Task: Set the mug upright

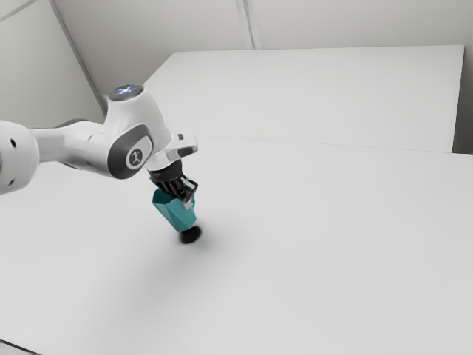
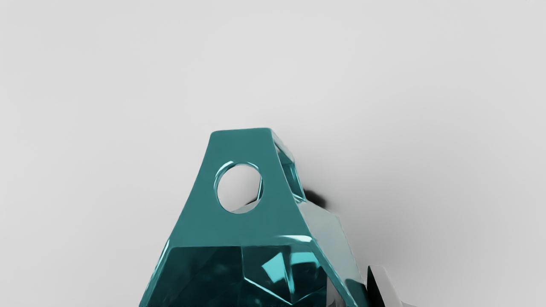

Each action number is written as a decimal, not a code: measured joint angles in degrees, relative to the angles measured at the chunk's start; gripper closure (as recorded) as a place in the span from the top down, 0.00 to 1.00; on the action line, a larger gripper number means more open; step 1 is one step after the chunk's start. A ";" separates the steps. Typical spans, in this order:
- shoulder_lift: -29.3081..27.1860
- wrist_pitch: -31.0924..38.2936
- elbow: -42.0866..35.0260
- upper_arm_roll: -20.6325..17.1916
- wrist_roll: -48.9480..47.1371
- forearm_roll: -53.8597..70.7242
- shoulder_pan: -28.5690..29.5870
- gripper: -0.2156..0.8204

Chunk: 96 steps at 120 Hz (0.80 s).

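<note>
The mug (image 1: 176,212), teal and faceted, is tipped on a slant over the desk (image 1: 318,244), neither lying flat nor yet upright. In the exterior view its open mouth faces up and toward the exterior view's left, while the narrower base points down and toward the exterior view's right, where a dark shadow (image 1: 190,235) sits right beneath it. Whether the base touches the desk cannot be told. The jaws are pinched on the mug's side wall near the rim, close together with the wall between them. In the wrist view one finger (image 2: 386,288) stands against the outside of that wall, and a pale sliver within the mouth, across the wall from it, looks to be the other finger; most of it is hidden. The mug's flat-faced handle (image 2: 239,230), pierced by a round hole, projects away from the mouth, apart from the visible finger. Dark, glossy facets show inside the mouth, with bright glints on them. The white arm (image 1: 81,148) comes in from the exterior view's left and bends down to the jaws above the mug. Pale walls (image 1: 347,22) rise behind the desk.
</note>
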 joint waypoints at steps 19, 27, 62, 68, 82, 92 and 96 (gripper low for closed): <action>1.43 0.10 0.07 -0.40 -6.54 2.64 -0.16 0.05; 1.76 0.15 0.06 -0.57 -8.91 3.32 -0.33 0.05; 3.08 0.25 0.09 -0.38 -16.69 4.96 -1.97 0.05; 3.59 0.27 0.14 -0.27 -17.67 5.05 -2.30 0.05; 4.57 0.32 0.46 -0.37 -19.67 5.27 -2.46 0.05; 4.80 0.35 0.49 -0.44 -20.74 5.88 -2.08 0.11; 4.83 0.35 0.50 -0.47 -21.06 5.96 -1.81 0.19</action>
